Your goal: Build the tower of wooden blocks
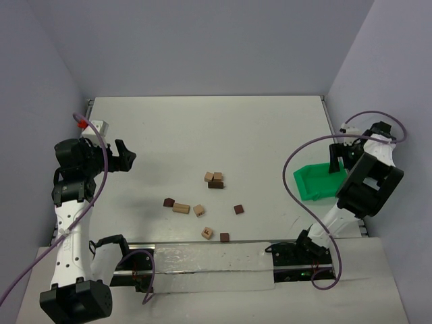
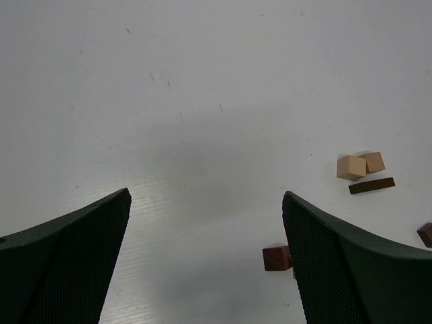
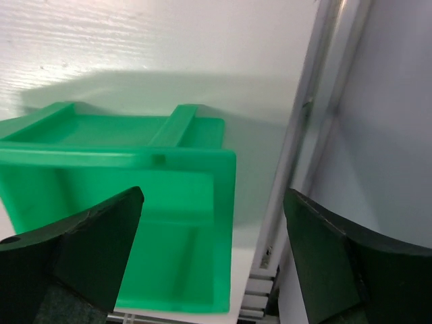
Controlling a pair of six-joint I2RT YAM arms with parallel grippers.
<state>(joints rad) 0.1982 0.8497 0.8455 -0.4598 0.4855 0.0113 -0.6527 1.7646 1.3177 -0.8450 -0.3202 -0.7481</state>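
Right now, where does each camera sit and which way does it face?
Top external: above and behind, looking down on the table; both arms show.
Left wrist: left arm, facing down at table; open left end effector frames it.
Right wrist: right arm, facing down into the green bin; open right end effector shows.
Shared: top and left wrist both see the two tan cubes.

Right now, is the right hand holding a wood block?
No, the right hand is open and empty above the green bin.
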